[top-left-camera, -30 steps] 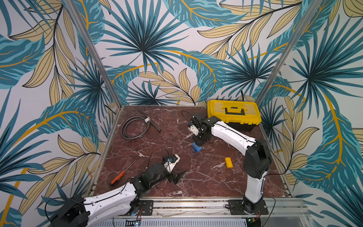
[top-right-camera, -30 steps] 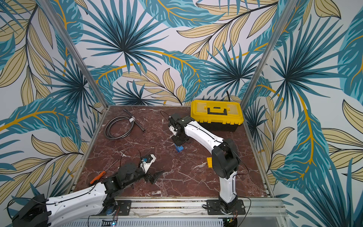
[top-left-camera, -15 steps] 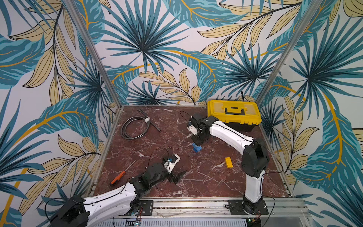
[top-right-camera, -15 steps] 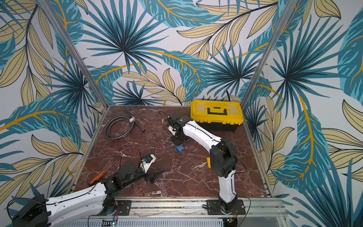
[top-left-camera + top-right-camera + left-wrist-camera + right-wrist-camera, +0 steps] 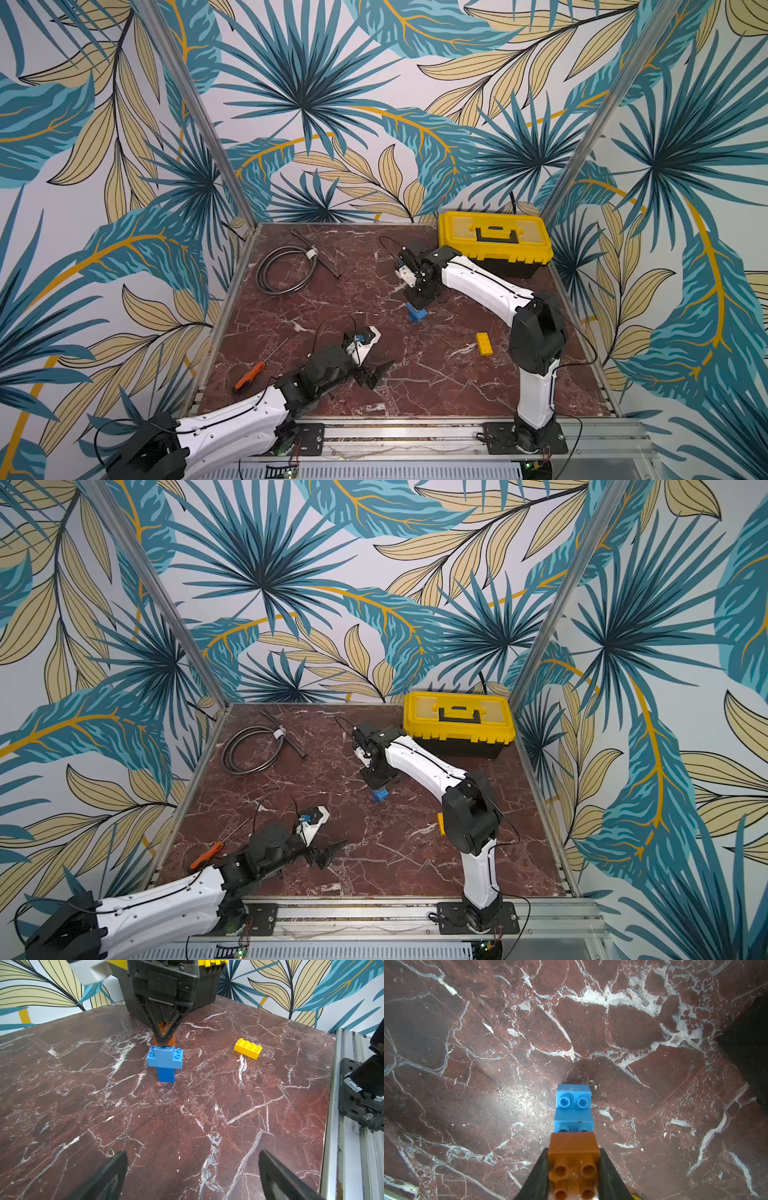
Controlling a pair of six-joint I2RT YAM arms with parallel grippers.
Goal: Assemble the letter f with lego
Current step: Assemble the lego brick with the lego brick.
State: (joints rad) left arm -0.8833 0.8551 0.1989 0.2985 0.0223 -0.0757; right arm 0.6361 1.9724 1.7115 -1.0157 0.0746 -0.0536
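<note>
Right gripper [image 5: 164, 1041], jaws narrowed onto the orange brick [image 5: 574, 1147], holds it on top of the blue stack [image 5: 165, 1059] (stem, crossbar and square block, upright on the marble tabletop [image 5: 187, 1115]). Over the last second grip and wrist have scarcely altered; only the right arm [image 5: 482, 286] has swung slightly, which suggests pressing home rather than transport. Whether the studs are fully seated cannot be told. Yellow brick [image 5: 247, 1048] lies well apart, not yet added. Left gripper [image 5: 192, 1153]: wide open, empty.
</note>
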